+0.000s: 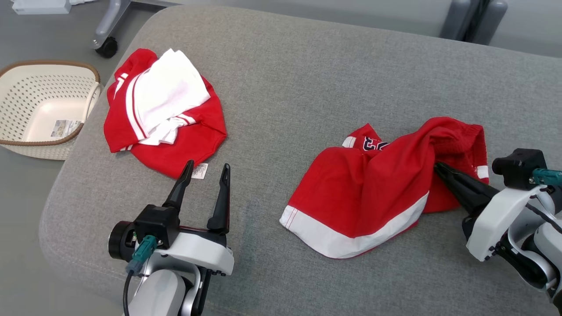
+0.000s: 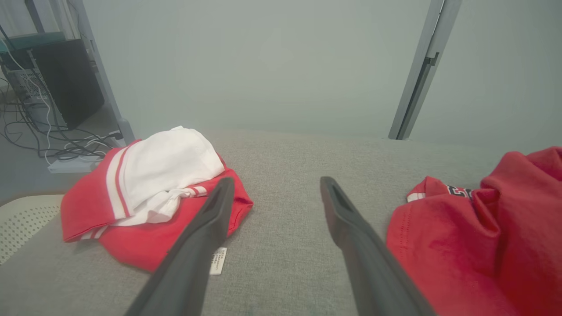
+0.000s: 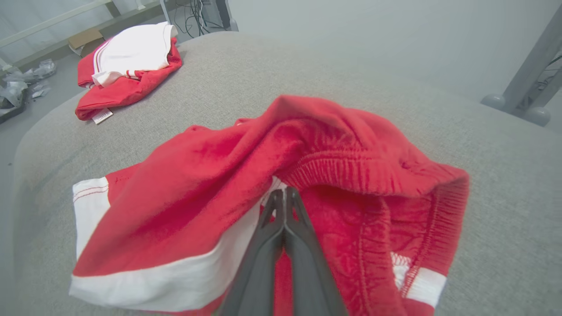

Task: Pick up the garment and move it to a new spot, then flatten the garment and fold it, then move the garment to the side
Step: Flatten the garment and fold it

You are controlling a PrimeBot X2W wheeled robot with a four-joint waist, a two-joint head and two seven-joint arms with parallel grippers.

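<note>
The garment [image 1: 364, 193] is a crumpled pair of red shorts with a white hem band, lying on the right half of the grey padded surface [image 1: 307, 79]. My right gripper [image 1: 437, 166] comes in from the right and is shut on nothing, in front of the red fabric near the ribbed waistband. The right wrist view shows the right gripper [image 3: 283, 193] with both fingers pressed together in front of the garment [image 3: 210, 175]. My left gripper [image 1: 206, 169] stands open over bare surface, holding nothing, left of the garment [image 2: 461, 245]. In its own wrist view the left gripper [image 2: 274, 182] points between the two piles.
A second red and white garment [image 1: 162, 109] lies bunched at the back left, its label just ahead of my left fingertips. A cream perforated basket [image 1: 48, 65] stands on the floor beyond the surface's left edge. Grey frame legs and a caster stand behind.
</note>
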